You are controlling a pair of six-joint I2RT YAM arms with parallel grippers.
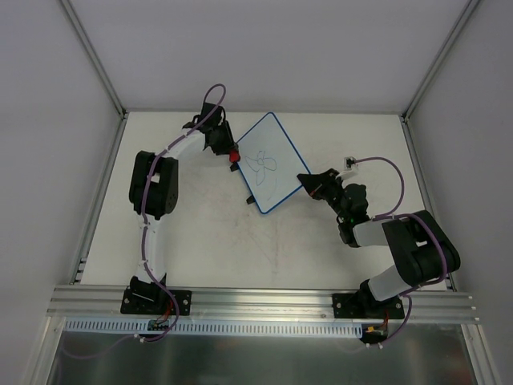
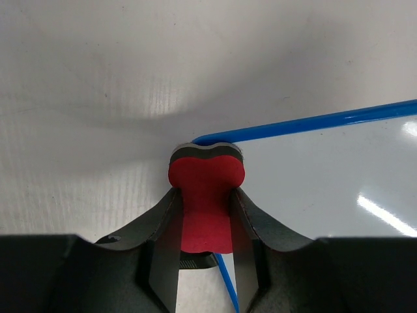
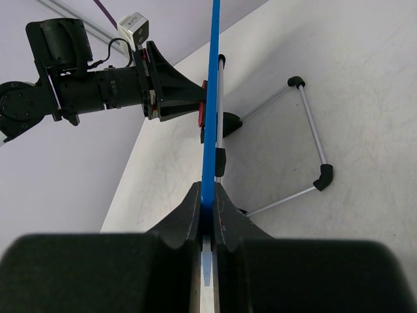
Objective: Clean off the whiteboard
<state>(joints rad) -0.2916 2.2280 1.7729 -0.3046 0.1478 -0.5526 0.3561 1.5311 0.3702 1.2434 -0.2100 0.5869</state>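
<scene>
- White worktop (image 1: 200, 241) carries the scribbled whiteboard (image 1: 268, 160) at its far middle.
- Right gripper (image 3: 207, 202) pinches the whiteboard's blue rim.
- Left gripper (image 1: 227, 151) clamps a red eraser (image 2: 206, 179) at the whiteboard's corner.

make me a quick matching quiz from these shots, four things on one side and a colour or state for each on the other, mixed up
Things:
1 whiteboard
2 eraser
3 left gripper
4 right gripper

States:
a shut on the whiteboard
b red
c black scribble on it
d shut on the eraser

Pairs: 1-c, 2-b, 3-d, 4-a
</scene>
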